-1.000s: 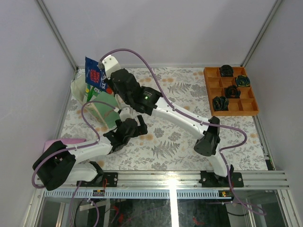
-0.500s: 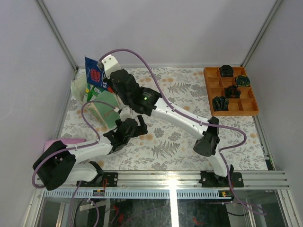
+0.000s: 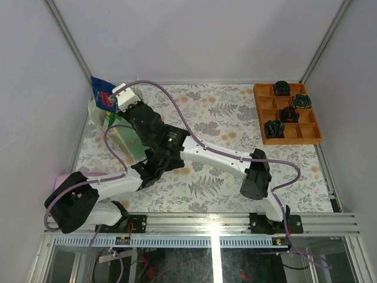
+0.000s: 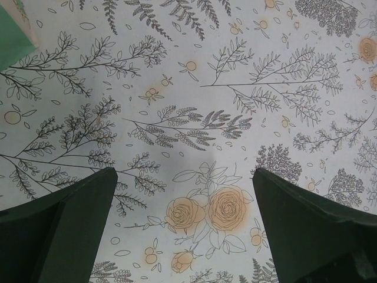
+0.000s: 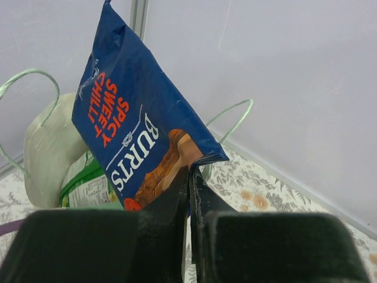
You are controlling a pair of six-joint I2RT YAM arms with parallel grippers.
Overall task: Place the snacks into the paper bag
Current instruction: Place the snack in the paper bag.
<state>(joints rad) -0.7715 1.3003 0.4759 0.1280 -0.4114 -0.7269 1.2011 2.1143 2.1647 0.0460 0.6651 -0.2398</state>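
- Blue and glossy, the BURTS crisp bag (image 5: pixel 132 132) is held upright in the air by its lower corner, directly above the paper bag (image 3: pixel 126 139); its red "SPICY SWEET CHILLI" lettering can be read in the right wrist view.
- The right gripper (image 5: pixel 189 177) is clenched on that corner, with the two dark fingers pressed together and the foil pinched between them.
- In the top view the crisp bag (image 3: pixel 101 94) is seen over the far-left part of the paper bag, with the right gripper (image 3: pixel 113 99) just on its right side.
- The paper bag's cream wall (image 5: pixel 49 148) and thin green string handles (image 5: pixel 233 111) are seen below and behind the crisp bag.
- A green and white packet (image 5: pixel 87 186) is seen just beside the cream wall; whether it lies inside cannot be told.
- The left gripper (image 4: pixel 184 180) is spread wide, nothing between its fingers, above the flower-patterned table cloth (image 4: pixel 194 88), near the paper bag's right side; a mint-green corner of the bag (image 4: pixel 14 30) is caught at the frame's edge.
- An orange tray (image 3: pixel 287 139) with dark round objects (image 3: pixel 289 114) is set well apart, far to the right of the paper bag.
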